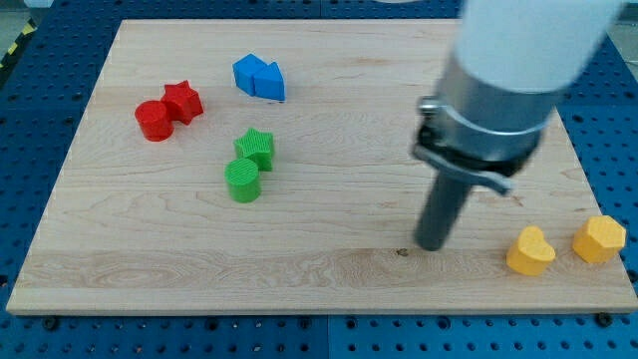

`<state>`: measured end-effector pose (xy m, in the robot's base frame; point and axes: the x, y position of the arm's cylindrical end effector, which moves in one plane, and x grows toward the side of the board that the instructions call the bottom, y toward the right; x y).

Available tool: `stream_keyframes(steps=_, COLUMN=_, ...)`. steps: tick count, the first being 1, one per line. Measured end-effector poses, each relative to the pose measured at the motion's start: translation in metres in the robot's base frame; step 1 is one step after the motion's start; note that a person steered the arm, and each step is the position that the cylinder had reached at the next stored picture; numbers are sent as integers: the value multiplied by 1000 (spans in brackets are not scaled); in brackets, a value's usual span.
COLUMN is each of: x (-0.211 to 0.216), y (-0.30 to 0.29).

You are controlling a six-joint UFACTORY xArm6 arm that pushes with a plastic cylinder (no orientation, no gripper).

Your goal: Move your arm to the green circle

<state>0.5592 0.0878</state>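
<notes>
Tip [431, 245] sits well right of green circle [242, 181].

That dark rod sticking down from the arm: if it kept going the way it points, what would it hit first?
The wooden board itself: my tip points straight down at bare wood, apparently touching it already.

A single camera looks down at a slant from the near long edge of the wooden board [329, 269], facing across it toward the far edge. It sits close: the board almost fills the picture, with blue perforated table [30, 90] at the margins. The arm's blurred upper body [518, 50], above my tip [431, 245], is cropped by the view's top.
</notes>
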Motion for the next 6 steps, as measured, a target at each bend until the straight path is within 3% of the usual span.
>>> stream_keyframes(steps=2, x=-1, y=-151)
stream_keyframes(steps=3, x=-35, y=-222)
stream_keyframes(steps=4, x=-79, y=-241)
stream_keyframes(steps=6, x=-67, y=-197)
